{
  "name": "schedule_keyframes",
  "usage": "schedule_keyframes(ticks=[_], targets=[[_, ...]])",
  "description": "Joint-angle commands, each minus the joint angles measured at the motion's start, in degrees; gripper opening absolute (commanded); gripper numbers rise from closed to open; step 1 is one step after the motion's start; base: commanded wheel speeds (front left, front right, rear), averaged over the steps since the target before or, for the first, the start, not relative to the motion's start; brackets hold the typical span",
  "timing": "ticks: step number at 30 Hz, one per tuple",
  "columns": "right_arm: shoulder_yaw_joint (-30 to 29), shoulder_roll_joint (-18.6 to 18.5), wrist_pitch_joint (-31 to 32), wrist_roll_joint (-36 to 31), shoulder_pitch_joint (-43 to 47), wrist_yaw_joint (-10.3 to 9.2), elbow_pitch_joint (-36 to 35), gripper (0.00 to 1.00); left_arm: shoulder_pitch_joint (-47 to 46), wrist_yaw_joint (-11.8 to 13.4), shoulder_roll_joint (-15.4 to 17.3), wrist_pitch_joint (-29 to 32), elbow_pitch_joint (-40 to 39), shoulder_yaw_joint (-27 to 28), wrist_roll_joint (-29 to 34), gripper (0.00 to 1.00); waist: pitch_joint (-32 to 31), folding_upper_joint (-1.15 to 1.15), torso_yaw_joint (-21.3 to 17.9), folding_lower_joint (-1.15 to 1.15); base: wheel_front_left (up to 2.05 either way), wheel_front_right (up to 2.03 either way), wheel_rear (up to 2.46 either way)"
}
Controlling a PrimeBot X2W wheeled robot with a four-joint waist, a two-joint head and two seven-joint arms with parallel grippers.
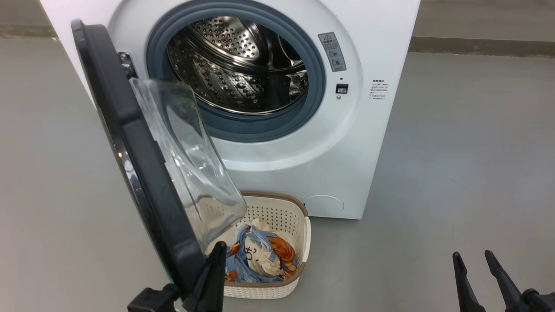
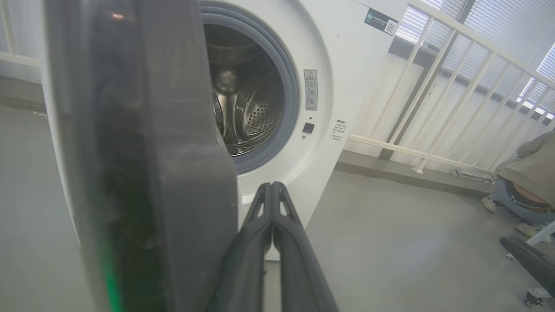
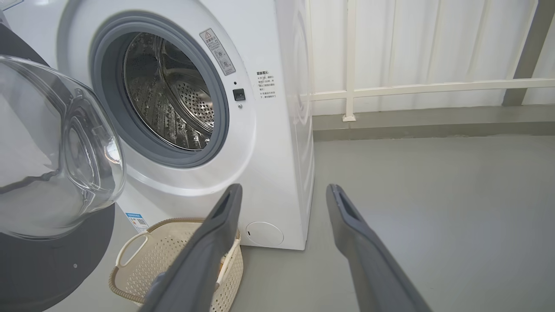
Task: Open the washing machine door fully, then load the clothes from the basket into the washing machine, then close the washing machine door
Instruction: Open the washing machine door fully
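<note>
The washing machine door stands swung out on its hinge at the left of the opening, nearly edge-on to you in the head view. Its long axis runs from the hinge at upper left down toward the frame's bottom. The clear glass bowl bulges to the right, toward the machine front. In the right wrist view the bowl faces the cam, w/ the black rim behind it.

The washing machine sits upright on the grey floor, opening toward you. Inside the grey gasket the drum shows perforated steel wall.

The basket stands upright on the floor, close against the machine front below the opening; its left part is behind the door. In it lie the clothes: a lt blue, orange and cream bundle, one cream piece w/ a black mark.

Your left gripper has its fingers pressed together w/ nothing between them, just beside the door's lower rim; contact can't be told. Your right gripper is spread wide and empty, over bare floor well right of the basket.

In the left wrist view, a white railing runs behind the machine and a person crouches at far right.
</note>
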Motion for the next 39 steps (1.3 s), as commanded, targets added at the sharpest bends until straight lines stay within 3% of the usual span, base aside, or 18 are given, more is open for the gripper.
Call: schedule_keyframes(ticks=[1,23,32,39], targets=[[1.35,-0.77,-0.68,0.68,-0.66,0.17,-1.19,1.0,-2.57,0.7,0.02,-0.96,-1.07,2.55,-0.3,0.0,0.07,0.0,0.21,0.0,0.0,0.0,0.0],[1.76,-1.05,-0.68,0.93,-1.19,0.17,-0.61,1.0,-2.88,3.97,2.35,-2.05,-2.0,7.88,-0.41,0.0,1.84,0.0,7.54,0.0,0.0,0.0,0.0],[2.87,-1.24,-0.68,0.79,-1.12,0.17,-0.6,1.0,-3.68,6.26,5.09,-3.02,0.19,15.1,-1.75,0.0,2.74,0.0,9.54,0.0,0.0,0.0,0.0],[3.29,-2.01,-0.68,0.75,-1.08,0.17,-0.58,1.0,-7.25,7.08,7.07,-4.41,6.4,22.92,-4.14,0.0,3.52,0.0,9.53,0.0,0.0,0.0,0.0]])
